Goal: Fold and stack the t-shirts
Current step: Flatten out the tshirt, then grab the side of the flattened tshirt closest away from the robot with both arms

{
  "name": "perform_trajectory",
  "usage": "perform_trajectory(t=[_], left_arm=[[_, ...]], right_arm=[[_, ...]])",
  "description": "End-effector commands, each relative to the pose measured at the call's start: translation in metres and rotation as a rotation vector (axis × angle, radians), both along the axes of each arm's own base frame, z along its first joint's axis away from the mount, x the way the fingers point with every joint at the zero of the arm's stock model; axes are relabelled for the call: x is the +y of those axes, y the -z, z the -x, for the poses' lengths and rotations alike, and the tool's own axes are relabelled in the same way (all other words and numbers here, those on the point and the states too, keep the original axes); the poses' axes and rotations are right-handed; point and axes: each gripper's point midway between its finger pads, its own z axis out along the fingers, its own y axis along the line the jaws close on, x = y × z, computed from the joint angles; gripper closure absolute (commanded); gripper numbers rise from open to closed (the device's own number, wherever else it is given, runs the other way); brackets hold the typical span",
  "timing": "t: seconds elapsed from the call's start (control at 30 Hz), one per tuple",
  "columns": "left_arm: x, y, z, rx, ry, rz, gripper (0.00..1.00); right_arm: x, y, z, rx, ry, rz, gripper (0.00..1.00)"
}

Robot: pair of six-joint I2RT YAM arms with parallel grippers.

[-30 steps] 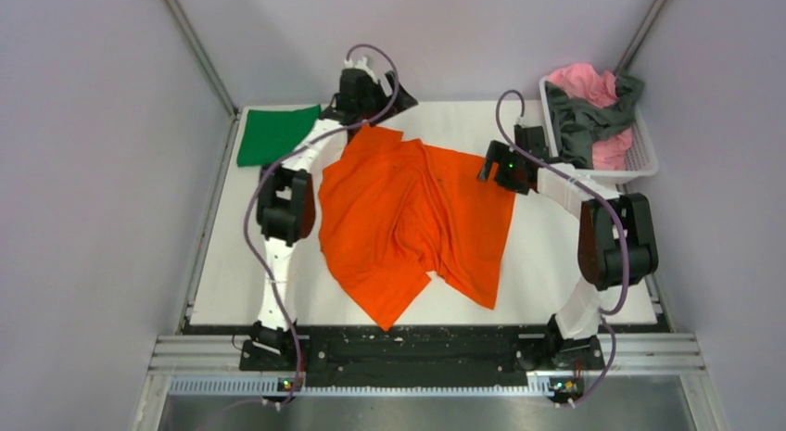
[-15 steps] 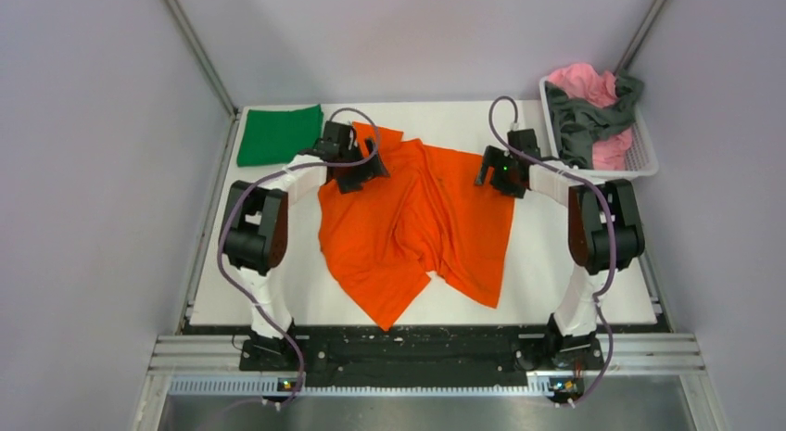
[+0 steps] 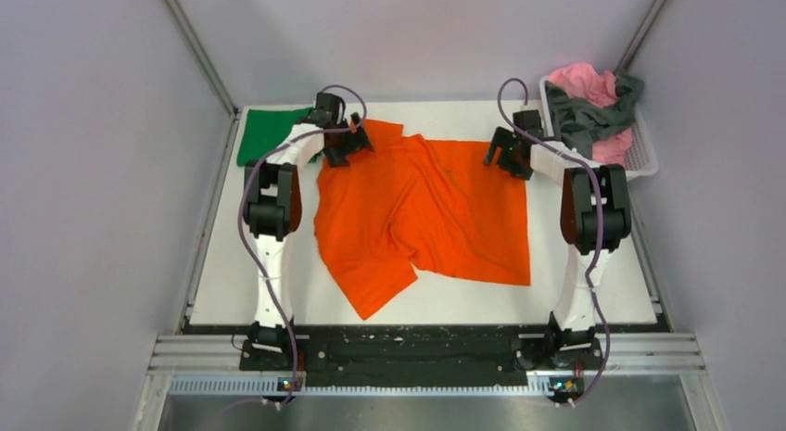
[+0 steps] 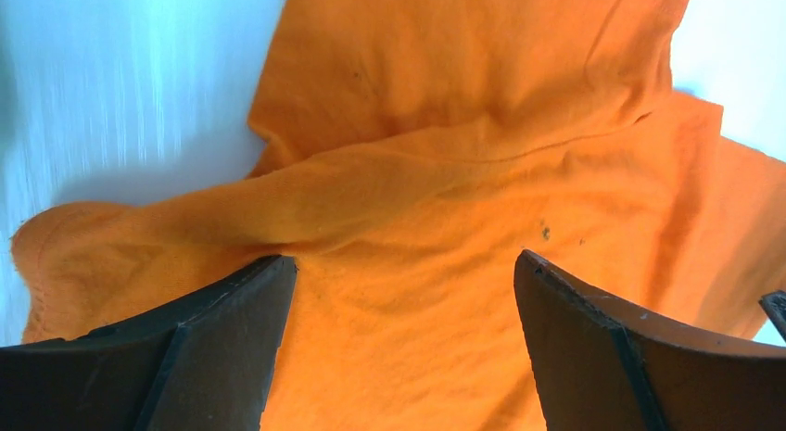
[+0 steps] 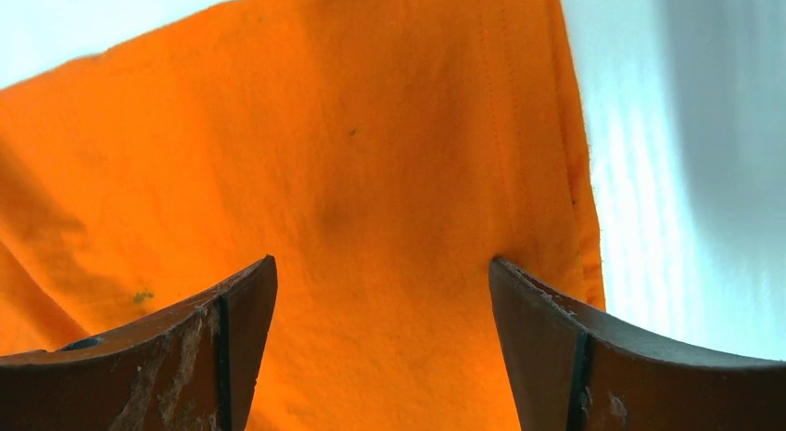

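The orange shirt [image 3: 422, 213] lies spread on the tabletop [image 3: 565, 273], rumpled down its middle, one corner pointing toward the near edge. My left jaws stand wide apart over its far left corner, gripping nothing; a raised fold of cloth runs just beyond them. My right jaws gape equally wide above its far right corner, also holding nothing. The green shirt [image 3: 269, 134] lies flat at the far left. Pink [image 3: 584, 83] and grey [image 3: 579, 125] shirts fill the basket [image 3: 644, 158] at the far right.
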Motion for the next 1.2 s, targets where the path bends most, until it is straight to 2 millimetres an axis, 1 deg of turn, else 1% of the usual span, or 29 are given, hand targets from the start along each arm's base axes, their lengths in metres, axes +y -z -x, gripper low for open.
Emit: perform_trajectory(t=[0.0, 0.07, 0.13, 0.23, 0.27, 0.3, 0.37, 0.4, 0.47, 0.5, 0.53, 0.57, 0.63, 0.67, 0.7, 0.73, 0.8, 0.83, 0.93, 1.0, 1.1, 1.17], left_arm=[[0.01, 0.035, -0.02, 0.029, 0.061, -0.077, 0.07], [0.007, 0.033, -0.038, -0.004, 0.086, -0.073, 0.06], [0.0, 0.023, -0.052, -0.04, 0.114, -0.054, 0.06], [-0.009, 0.002, -0.068, -0.135, 0.152, -0.02, 0.02], [-0.011, -0.008, -0.073, -0.164, 0.158, -0.015, 0.02], [-0.013, -0.019, -0.075, -0.187, 0.17, -0.008, 0.02], [-0.016, -0.047, -0.074, -0.231, 0.186, 0.006, 0.02], [-0.019, -0.062, -0.071, -0.25, 0.198, 0.016, 0.02], [-0.024, -0.081, -0.054, -0.262, 0.225, 0.028, 0.01], [-0.027, -0.088, -0.041, -0.261, 0.241, 0.027, 0.01], [-0.028, -0.096, -0.028, -0.261, 0.254, 0.021, 0.01], [-0.029, -0.104, -0.014, -0.265, 0.26, 0.006, 0.02], [-0.026, -0.109, 0.019, -0.242, 0.248, -0.039, 0.02], [-0.022, -0.121, 0.038, -0.248, 0.233, -0.055, 0.01], [-0.017, -0.121, 0.056, -0.232, 0.214, -0.065, 0.02], [-0.014, -0.118, 0.075, -0.204, 0.202, -0.061, 0.02], [-0.003, -0.105, 0.114, -0.132, 0.164, -0.058, 0.01], [0.003, -0.095, 0.134, -0.098, 0.146, -0.066, 0.02], [0.027, -0.055, 0.194, 0.037, 0.067, -0.116, 0.03], [0.036, -0.038, 0.23, 0.108, 0.038, -0.123, 0.04], [0.051, -0.024, 0.278, 0.202, -0.002, -0.169, 0.04], [0.064, -0.016, 0.304, 0.245, -0.033, -0.213, 0.03]], right_arm=[[-0.036, 0.034, -0.001, 0.107, 0.088, 0.042, 0.16], [-0.043, 0.031, -0.012, 0.096, 0.095, 0.047, 0.16], [-0.049, 0.029, -0.021, 0.09, 0.101, 0.059, 0.16], [-0.053, 0.019, -0.037, 0.057, 0.085, 0.084, 0.16], [-0.054, 0.012, -0.043, 0.04, 0.079, 0.088, 0.16], [-0.052, 0.004, -0.048, 0.024, 0.069, 0.086, 0.16], [-0.051, -0.021, -0.058, -0.031, 0.059, 0.085, 0.16], [-0.05, -0.032, -0.06, -0.056, 0.053, 0.087, 0.15], [-0.049, -0.058, -0.058, -0.101, 0.038, 0.086, 0.15], [-0.047, -0.068, -0.054, -0.118, 0.03, 0.084, 0.14], [-0.045, -0.084, -0.047, -0.146, 0.024, 0.084, 0.14], [-0.042, -0.094, -0.039, -0.163, 0.016, 0.085, 0.14], [-0.033, -0.099, -0.018, -0.164, -0.003, 0.085, 0.14], [-0.026, -0.101, -0.006, -0.162, -0.016, 0.084, 0.14], [-0.025, -0.099, 0.007, -0.15, -0.014, 0.086, 0.14], [-0.021, -0.099, 0.019, -0.146, -0.014, 0.086, 0.14], [-0.011, -0.091, 0.045, -0.121, -0.02, 0.089, 0.14], [-0.006, -0.089, 0.058, -0.111, -0.017, 0.087, 0.14], [0.003, -0.081, 0.092, -0.092, -0.001, 0.085, 0.13], [0.006, -0.078, 0.107, -0.092, 0.018, 0.059, 0.13], [0.004, -0.076, 0.127, -0.089, 0.043, 0.023, 0.13], [-0.001, -0.073, 0.139, -0.092, 0.064, 0.031, 0.13]])
